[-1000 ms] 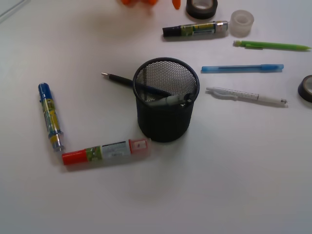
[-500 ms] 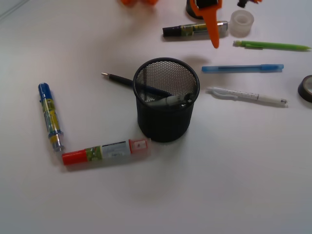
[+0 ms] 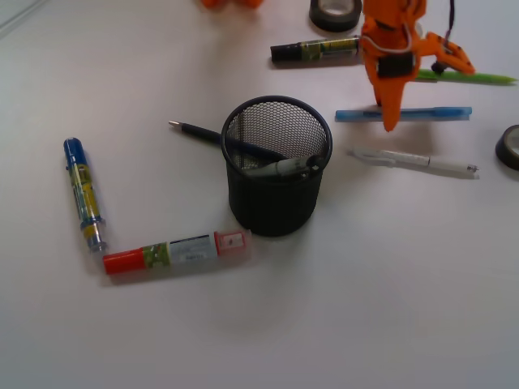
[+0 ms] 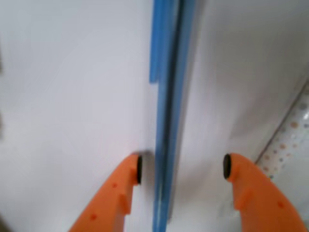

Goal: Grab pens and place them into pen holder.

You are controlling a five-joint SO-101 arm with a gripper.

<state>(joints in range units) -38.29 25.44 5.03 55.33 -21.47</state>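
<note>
Gripper (image 4: 182, 166) straddles the translucent light blue pen (image 4: 170, 96) on the desk (image 3: 389, 275), jaws open, not clamping it.

White tabletop (image 3: 389, 308) fills whole front view; matte, evenly lit, soft shadows falling toward 6 o'clock. Faint pale edge at 10 o'clock corner, possibly table border, too blurred to tell. Wrist view: same white surface (image 4: 63, 87), dotted patch at 4 o'clock.
</note>
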